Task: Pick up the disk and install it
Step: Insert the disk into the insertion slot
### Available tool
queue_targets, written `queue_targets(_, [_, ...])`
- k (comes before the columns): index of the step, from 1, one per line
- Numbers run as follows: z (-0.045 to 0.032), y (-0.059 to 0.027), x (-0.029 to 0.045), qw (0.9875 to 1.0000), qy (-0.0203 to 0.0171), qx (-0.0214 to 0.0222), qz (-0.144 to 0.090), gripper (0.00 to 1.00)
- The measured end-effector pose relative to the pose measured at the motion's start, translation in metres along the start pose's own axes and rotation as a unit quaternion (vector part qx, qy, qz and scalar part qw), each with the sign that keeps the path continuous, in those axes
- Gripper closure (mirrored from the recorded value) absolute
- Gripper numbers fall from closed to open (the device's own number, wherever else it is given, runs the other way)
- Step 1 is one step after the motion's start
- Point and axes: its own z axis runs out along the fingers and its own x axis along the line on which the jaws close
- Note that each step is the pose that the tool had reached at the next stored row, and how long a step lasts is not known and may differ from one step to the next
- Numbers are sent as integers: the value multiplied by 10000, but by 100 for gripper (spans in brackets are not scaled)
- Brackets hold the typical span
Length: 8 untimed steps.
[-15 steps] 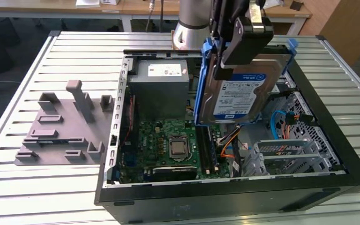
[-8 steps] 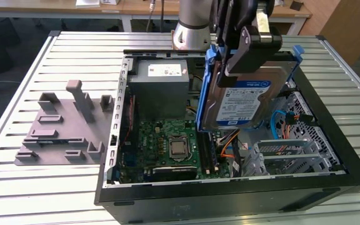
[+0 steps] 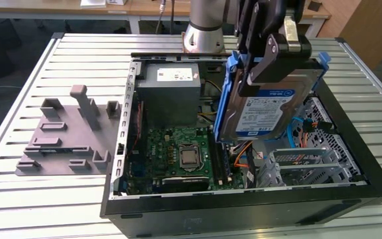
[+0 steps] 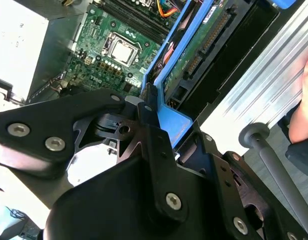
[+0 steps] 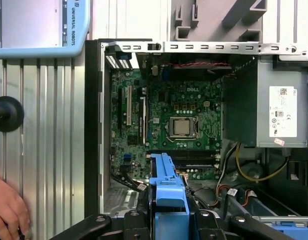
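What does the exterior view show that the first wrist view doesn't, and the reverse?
Exterior view: the disk, label facing out, clamped in the gripper above the open case. First wrist view: a person's hand beside the case and a blue-edged pendant. Both: the motherboard, the grey power supply and the disk's blue bracket.

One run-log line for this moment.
gripper shut on disk | disk held tilted over open computer case | not in drive cage
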Motion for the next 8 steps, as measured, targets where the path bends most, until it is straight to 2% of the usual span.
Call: queue_targets(8, [20, -60, 27, 10000, 0, 0, 14, 64])
